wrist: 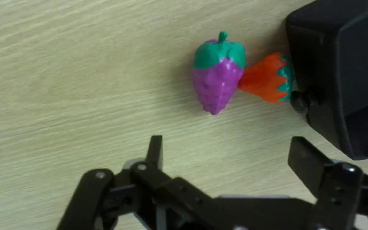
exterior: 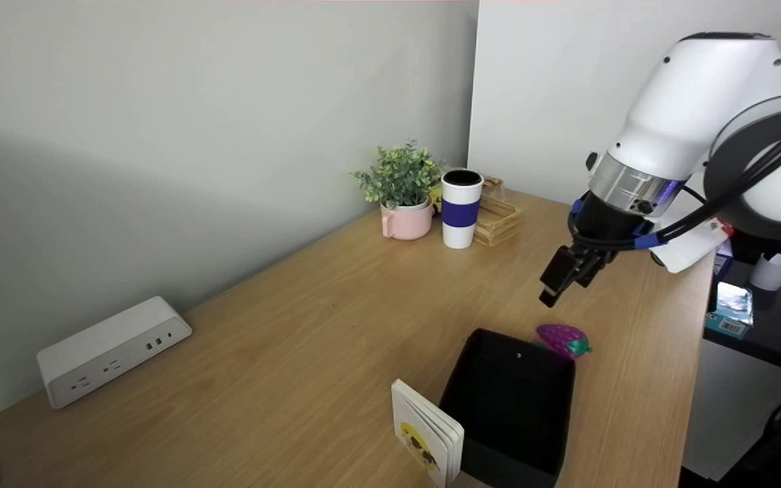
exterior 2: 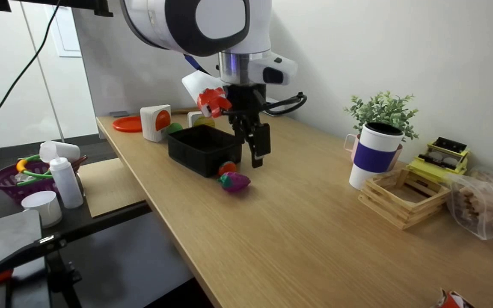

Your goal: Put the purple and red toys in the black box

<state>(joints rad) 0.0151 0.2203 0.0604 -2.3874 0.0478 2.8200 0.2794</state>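
Wrist view: my gripper (wrist: 227, 143) hangs with its fingers well spread and nothing between them, while the purple toy (wrist: 216, 83) and the red toy (wrist: 262, 78) lie ahead of the tips on the table (wrist: 75, 95), outside the black box (wrist: 315, 54). The red one sits between the purple one and the box wall; its narrow end seems to meet the purple flank, and whether its leafy end touches the wall I cannot tell from my feed. I would take the purple toy first, since its far side has free room. My worry is the near side: with hardly any gap there, a finger coming down could land on the red toy and drive it against the box. Push hard enough and the box might slide, and in an exterior view a board book (exterior: 424, 434) stands upright just beside it, which I expect would topple easily. The red toy needs even more care, because what looks like a knob (wrist: 300, 101) juts from the wall by its leafy end, and a finger lowered there could foul it or the rim. Both toys look glossy and tapered, so a pinch off the thick part may squirt them away. Too low a carry, and a toy could clip the rim and drop outside.
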